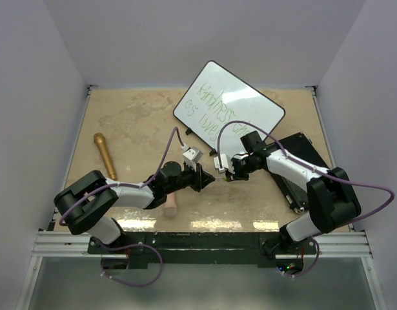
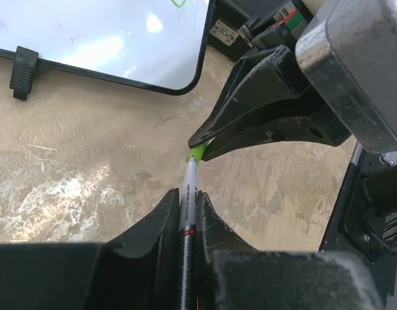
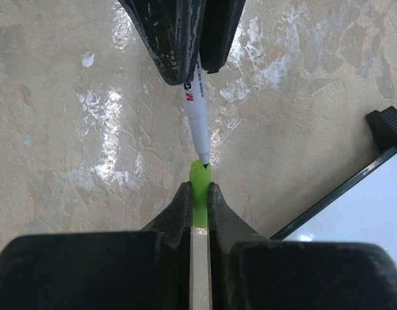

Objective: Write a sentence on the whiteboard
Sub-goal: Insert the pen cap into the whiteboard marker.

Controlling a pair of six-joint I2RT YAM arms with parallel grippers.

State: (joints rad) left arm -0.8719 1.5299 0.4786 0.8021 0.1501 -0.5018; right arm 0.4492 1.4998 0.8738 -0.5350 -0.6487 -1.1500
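The whiteboard (image 1: 229, 108) lies tilted at the back centre, with the green sentence (image 1: 219, 115) in two lines on it. Its corner shows in the left wrist view (image 2: 121, 39) and the right wrist view (image 3: 359, 213). My left gripper (image 1: 210, 180) is shut on a white marker (image 2: 188, 200), tip pointing away. My right gripper (image 1: 225, 177) is shut on the marker's green cap (image 3: 199, 194). The marker's tip (image 3: 203, 161) sits at the cap's open mouth. Both grippers meet tip to tip just above the table, in front of the board.
A black flat case (image 1: 300, 169) lies under the right arm at the right. A gold microphone-like stick (image 1: 105, 155) lies at the left. A pale wooden peg (image 1: 170, 204) lies under the left arm. White walls close in the table.
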